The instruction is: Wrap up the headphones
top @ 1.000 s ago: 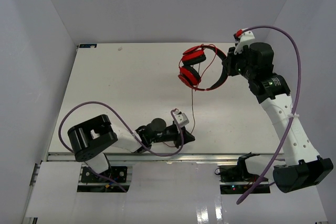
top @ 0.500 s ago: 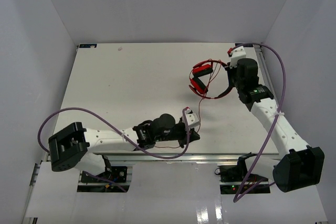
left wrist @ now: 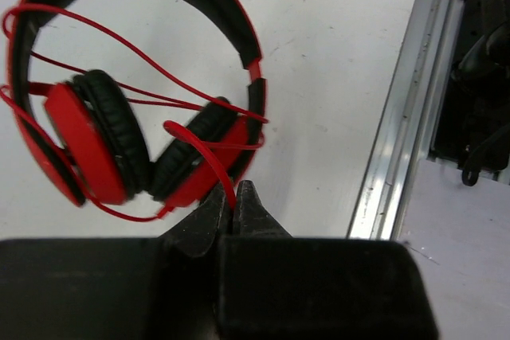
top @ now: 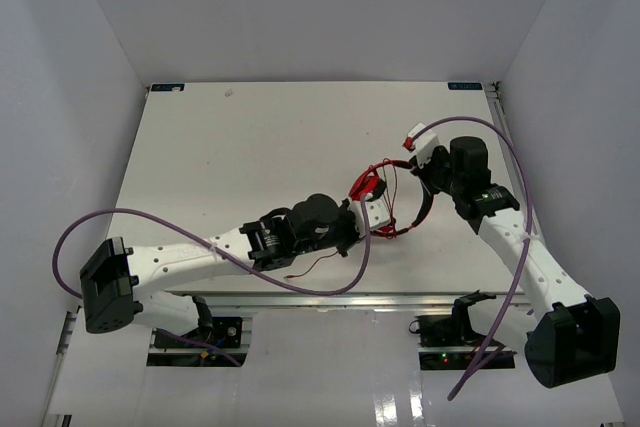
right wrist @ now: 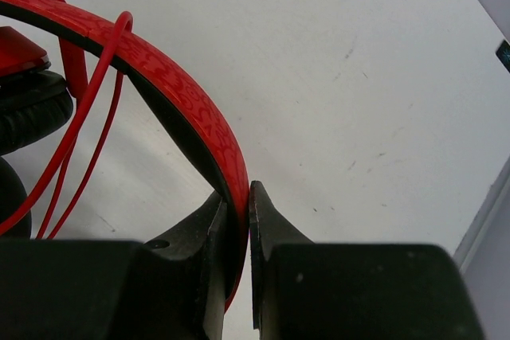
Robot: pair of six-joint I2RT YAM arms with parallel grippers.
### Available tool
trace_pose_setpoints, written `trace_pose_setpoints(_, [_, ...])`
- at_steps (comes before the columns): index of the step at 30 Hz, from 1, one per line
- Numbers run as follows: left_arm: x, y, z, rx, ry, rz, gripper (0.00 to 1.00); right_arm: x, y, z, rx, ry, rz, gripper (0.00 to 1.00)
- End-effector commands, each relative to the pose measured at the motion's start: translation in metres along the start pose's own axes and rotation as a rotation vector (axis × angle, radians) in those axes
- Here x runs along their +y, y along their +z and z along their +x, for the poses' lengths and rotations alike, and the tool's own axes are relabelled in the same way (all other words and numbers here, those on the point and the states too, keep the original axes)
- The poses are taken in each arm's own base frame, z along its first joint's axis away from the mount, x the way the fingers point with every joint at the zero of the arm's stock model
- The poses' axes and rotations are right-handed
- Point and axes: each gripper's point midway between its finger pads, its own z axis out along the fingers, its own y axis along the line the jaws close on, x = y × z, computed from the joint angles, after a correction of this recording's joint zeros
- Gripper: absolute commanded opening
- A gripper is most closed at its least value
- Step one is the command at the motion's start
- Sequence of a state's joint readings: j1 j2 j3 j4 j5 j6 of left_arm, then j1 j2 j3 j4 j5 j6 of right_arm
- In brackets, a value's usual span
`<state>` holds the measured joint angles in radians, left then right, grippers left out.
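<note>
Now, one pair of headphones (top: 366,187) is right of the table's (top: 230,147) middle, toward the near edge. My right gripper (right wrist: 237,197) is clamped on its headband (right wrist: 175,85). My left gripper (left wrist: 235,197) pinches the single red cable (left wrist: 205,149), which loops across the two earcups (left wrist: 80,149). Two purple cables (top: 110,212) trail from my arms. Since half a second ago, the headphones have come nearer and my left gripper has closed in on them.

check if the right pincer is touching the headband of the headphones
Touching. The right wrist view shows the right pincer shut on the headband, with its jaws pressed against both sides and no gap.
</note>
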<state>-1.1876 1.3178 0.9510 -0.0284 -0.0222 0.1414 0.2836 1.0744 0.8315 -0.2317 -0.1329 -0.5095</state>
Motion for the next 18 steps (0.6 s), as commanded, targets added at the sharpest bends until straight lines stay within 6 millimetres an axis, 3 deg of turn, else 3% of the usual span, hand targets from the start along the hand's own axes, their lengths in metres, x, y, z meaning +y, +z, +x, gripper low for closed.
trace_pose_setpoints(1, [0.036, -0.009, -0.019, 0.001, 0.083, -0.097, 0.00, 0.031, -0.010, -0.023, -0.140, -0.061, -0.157, 0.08])
trace_pose_setpoints(4, [0.056, -0.010, -0.029, -0.013, 0.089, -0.125, 0.00, 0.043, -0.012, -0.014, -0.129, -0.061, -0.201, 0.08])
trace_pose_setpoints(12, [0.085, -0.003, -0.044, 0.015, 0.145, -0.162, 0.00, 0.060, -0.012, -0.004, -0.112, -0.051, -0.257, 0.08])
trace_pose_setpoints(18, [0.108, 0.006, -0.026, 0.079, 0.152, -0.215, 0.00, 0.067, -0.019, -0.010, -0.136, -0.051, -0.280, 0.08])
